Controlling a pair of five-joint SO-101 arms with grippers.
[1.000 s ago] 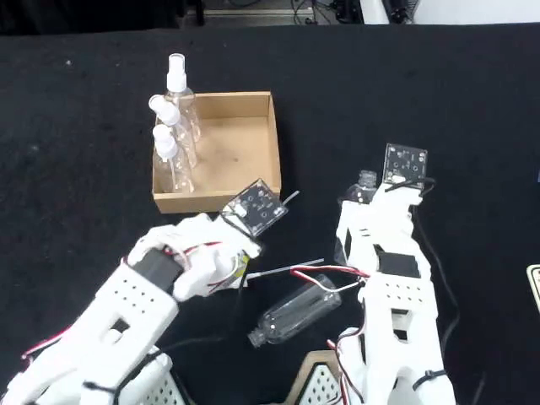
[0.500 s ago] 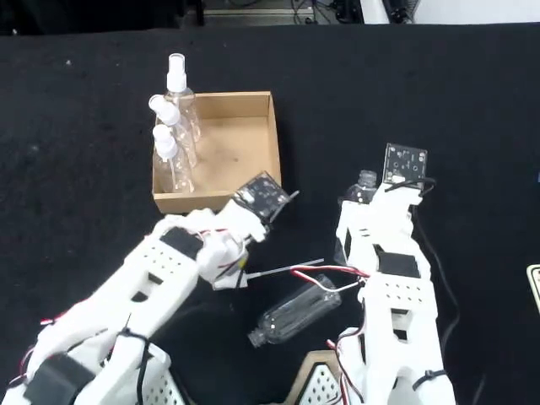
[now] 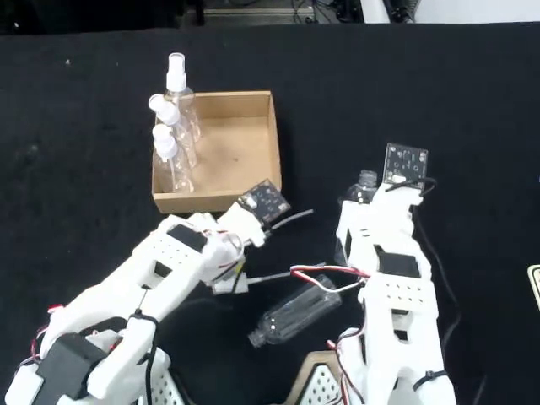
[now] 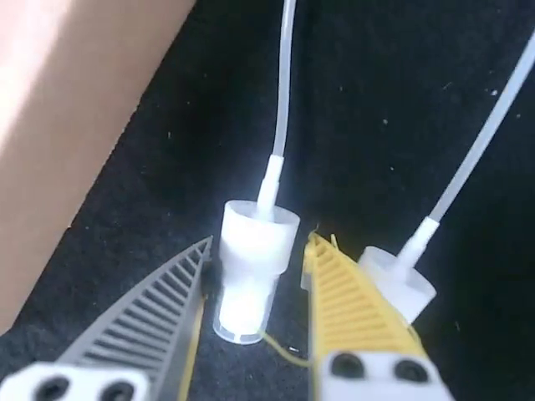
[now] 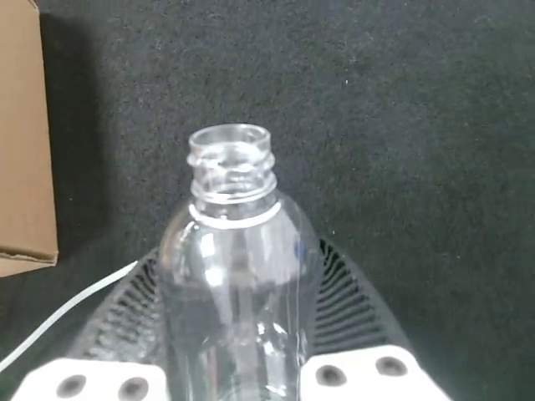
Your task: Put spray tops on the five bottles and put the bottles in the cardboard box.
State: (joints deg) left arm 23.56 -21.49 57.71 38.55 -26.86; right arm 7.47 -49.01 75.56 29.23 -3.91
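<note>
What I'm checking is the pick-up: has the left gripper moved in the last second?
Yes. The left gripper, partly open around a spray top, has shifted slightly right along the cardboard box's near wall, toward its right corner.

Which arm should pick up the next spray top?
Left. Its gripper sits around a spray top beside the box. The right gripper is shut on an uncapped bottle, holding it upright.
</note>
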